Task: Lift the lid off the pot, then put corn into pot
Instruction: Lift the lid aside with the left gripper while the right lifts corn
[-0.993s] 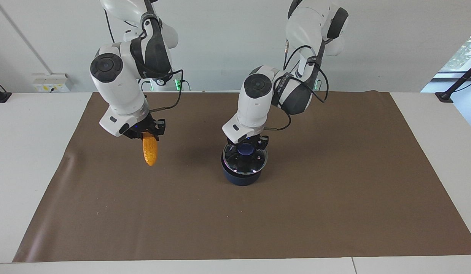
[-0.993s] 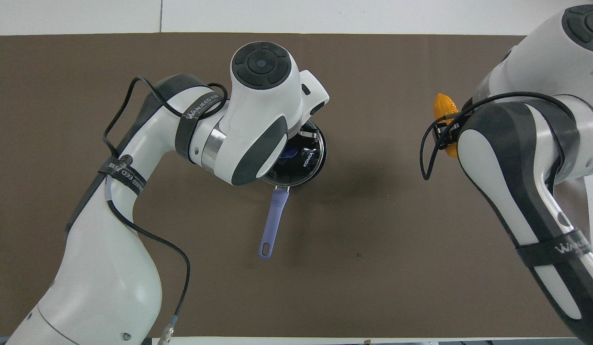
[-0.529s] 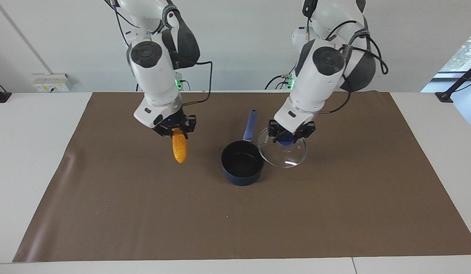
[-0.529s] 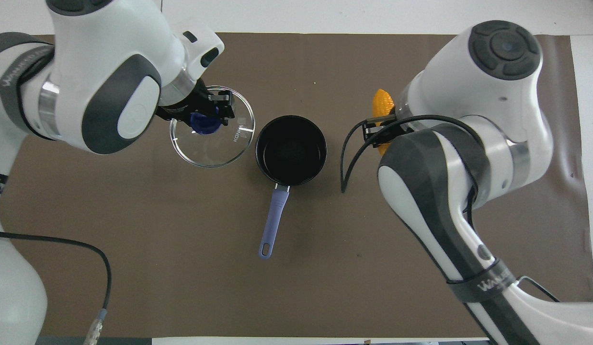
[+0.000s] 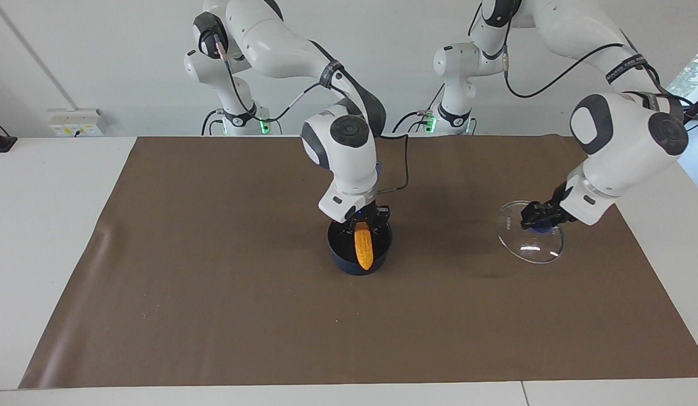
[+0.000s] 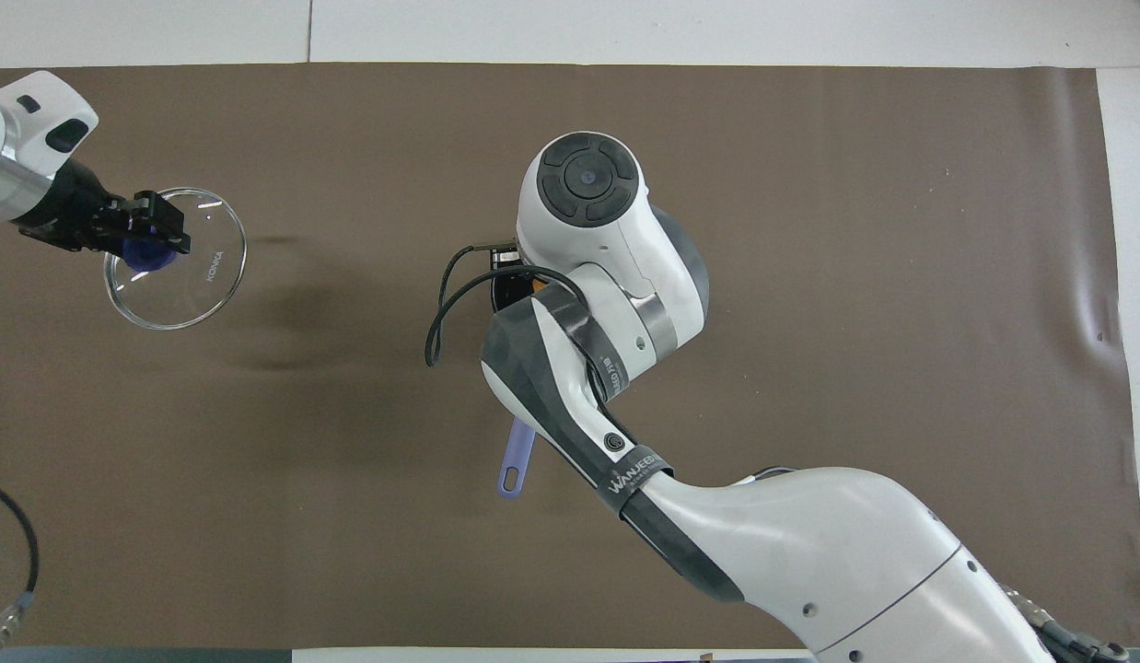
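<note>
Lid off, corn going into the pot.

My right end effector [image 5: 362, 221], clamped on the corn [image 5: 363, 245], is holding it inside the pot [image 5: 349, 265] at mid-table, not yet released. My left end effector [image 5: 538, 216] is gripping the lid [image 5: 532, 243] by its knob, tilted, toward the left arm's end of the table [image 5: 213, 293].

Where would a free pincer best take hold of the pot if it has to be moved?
By the long blue handle, from above, closing across its narrow width. It sticks out above the brown mat, pointing toward the robots, while the pot is occupied by the right pincer holding the corn.
</note>
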You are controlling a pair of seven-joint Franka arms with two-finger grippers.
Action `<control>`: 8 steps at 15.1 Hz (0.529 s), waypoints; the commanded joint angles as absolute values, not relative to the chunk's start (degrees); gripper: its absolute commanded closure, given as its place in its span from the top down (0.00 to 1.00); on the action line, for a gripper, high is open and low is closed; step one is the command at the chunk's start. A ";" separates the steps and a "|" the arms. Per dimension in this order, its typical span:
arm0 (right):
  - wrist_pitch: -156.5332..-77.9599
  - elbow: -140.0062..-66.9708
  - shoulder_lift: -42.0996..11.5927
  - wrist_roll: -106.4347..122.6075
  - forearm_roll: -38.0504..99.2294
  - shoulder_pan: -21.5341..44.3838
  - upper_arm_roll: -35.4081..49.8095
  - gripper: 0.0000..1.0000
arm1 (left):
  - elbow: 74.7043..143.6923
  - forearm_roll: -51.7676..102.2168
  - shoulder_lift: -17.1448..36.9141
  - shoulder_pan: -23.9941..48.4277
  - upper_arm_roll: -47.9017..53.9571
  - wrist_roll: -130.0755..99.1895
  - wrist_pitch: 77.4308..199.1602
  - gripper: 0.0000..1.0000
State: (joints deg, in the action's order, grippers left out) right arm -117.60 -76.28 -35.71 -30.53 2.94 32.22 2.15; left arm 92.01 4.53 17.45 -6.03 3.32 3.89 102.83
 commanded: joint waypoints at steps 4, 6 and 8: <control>-118.57 -76.72 -37.18 -31.73 1.85 32.96 2.02 0.00 | 104.58 2.46 13.53 -6.50 3.87 4.40 113.19 0.00; -116.91 -77.17 -36.92 -31.82 1.85 32.87 2.02 0.00 | 106.08 2.37 13.54 -6.50 3.78 4.39 114.78 0.00; -111.48 -76.38 -36.91 -32.16 1.85 33.05 1.76 0.00 | 106.61 2.20 13.62 -6.50 3.69 4.48 116.18 0.00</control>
